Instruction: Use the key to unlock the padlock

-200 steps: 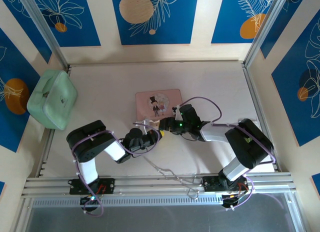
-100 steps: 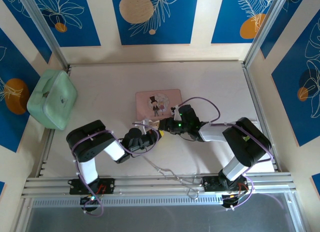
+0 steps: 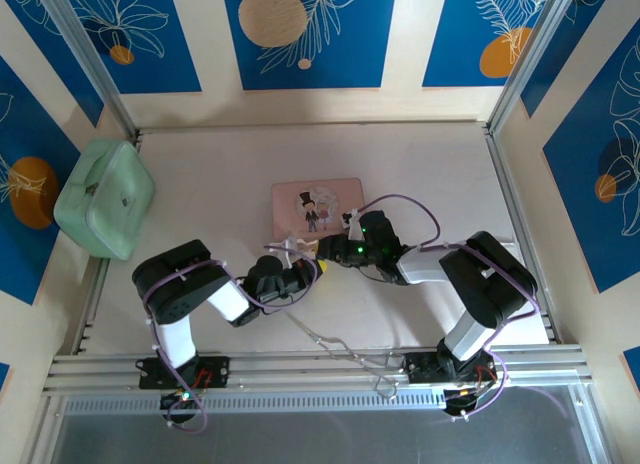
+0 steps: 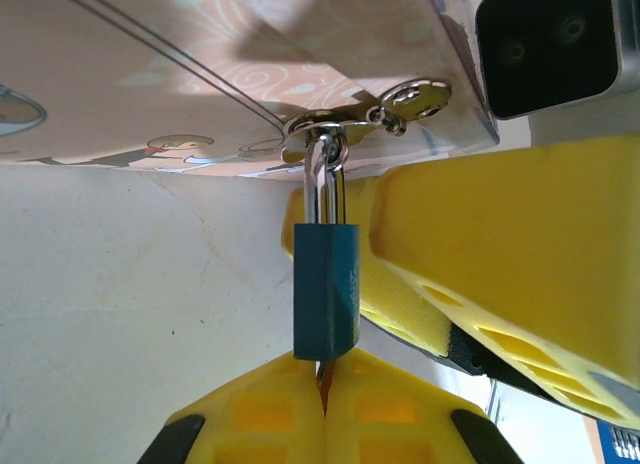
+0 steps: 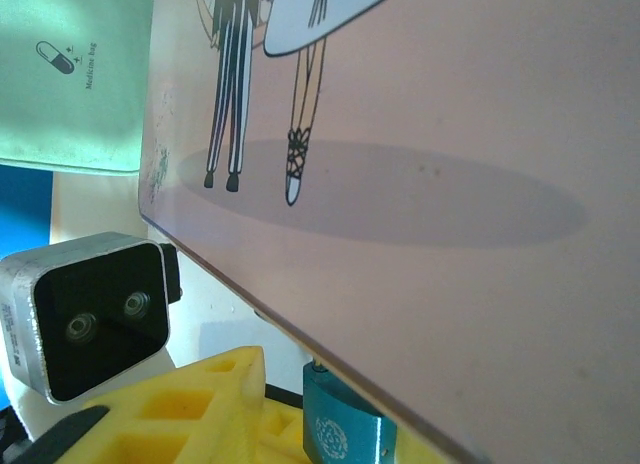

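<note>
Left wrist | left gripper (image 4: 323,384) pinched shut under padlock (image 4: 325,289), holding the key in its keyhole | right gripper (image 3: 333,250) alongside; I couldn't read its gap

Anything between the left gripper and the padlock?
The key, just a thin sliver of it visible. The left gripper, shut, sits right under the padlock, touching or nearly so. The padlock hangs from the tin's hasp. The right gripper's finger is beside it, not between.
</note>
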Controlling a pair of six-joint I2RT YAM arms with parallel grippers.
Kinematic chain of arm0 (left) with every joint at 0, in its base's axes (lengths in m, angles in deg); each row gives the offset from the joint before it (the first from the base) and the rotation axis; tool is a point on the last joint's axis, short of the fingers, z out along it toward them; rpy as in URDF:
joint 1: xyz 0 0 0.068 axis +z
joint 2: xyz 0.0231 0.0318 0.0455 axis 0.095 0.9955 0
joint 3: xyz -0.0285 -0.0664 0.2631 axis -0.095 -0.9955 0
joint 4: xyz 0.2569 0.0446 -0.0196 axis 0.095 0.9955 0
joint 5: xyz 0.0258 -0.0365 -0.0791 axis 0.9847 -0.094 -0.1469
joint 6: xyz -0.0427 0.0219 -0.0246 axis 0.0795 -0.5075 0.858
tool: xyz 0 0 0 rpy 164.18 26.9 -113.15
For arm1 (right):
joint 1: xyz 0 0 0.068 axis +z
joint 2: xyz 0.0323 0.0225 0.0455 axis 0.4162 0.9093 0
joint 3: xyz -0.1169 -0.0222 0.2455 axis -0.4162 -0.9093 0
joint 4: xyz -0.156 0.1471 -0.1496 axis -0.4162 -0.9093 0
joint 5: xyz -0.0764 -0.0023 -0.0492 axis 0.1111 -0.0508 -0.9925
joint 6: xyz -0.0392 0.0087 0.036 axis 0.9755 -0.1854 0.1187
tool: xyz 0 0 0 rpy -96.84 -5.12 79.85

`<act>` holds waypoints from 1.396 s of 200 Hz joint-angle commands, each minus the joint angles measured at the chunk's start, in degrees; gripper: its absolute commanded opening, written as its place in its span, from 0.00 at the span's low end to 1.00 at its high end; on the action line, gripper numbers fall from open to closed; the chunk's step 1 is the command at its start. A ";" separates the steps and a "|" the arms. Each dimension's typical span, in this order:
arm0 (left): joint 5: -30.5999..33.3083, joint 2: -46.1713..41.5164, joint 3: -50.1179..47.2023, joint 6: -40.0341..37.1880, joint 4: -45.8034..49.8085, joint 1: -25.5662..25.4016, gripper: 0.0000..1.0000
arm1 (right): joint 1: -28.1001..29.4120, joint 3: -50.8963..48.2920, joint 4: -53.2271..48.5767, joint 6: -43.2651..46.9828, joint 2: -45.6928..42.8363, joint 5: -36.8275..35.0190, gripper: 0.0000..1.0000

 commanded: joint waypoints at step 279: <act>4.81 -19.17 -3.45 4.36 18.55 5.54 0.45 | 3.18 -1.37 -8.87 -11.13 0.56 -4.15 0.00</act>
